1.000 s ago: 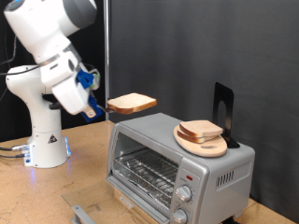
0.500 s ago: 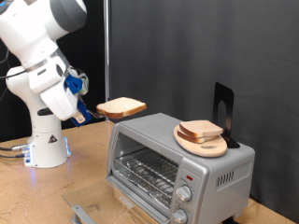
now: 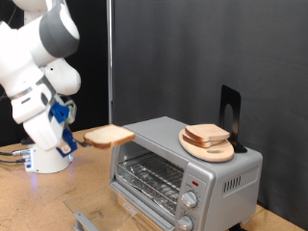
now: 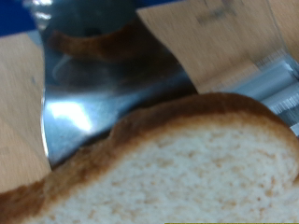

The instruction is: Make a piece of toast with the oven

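Exterior view: jaws [image 3: 75,141] clamped on a metal spatula carrying the piece of toast [image 3: 109,136], slice held flat in the air, clear of the table [image 3: 29,197]. Oven [image 3: 183,168] just beyond the slice's free end, door open, wire rack bare (stack of slices on a round board [image 3: 209,143] resting on its roof). Wrist view: filled mostly by pale crumb and brown crust [image 4: 177,163].

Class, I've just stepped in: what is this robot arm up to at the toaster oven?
The gripper holds a single slice of bread out flat in the air on a metal spatula, level with the toaster oven and off its side on the exterior view's left. The oven door is open, its wire rack bare. More slices sit stacked on a round wooden board on top of the oven.
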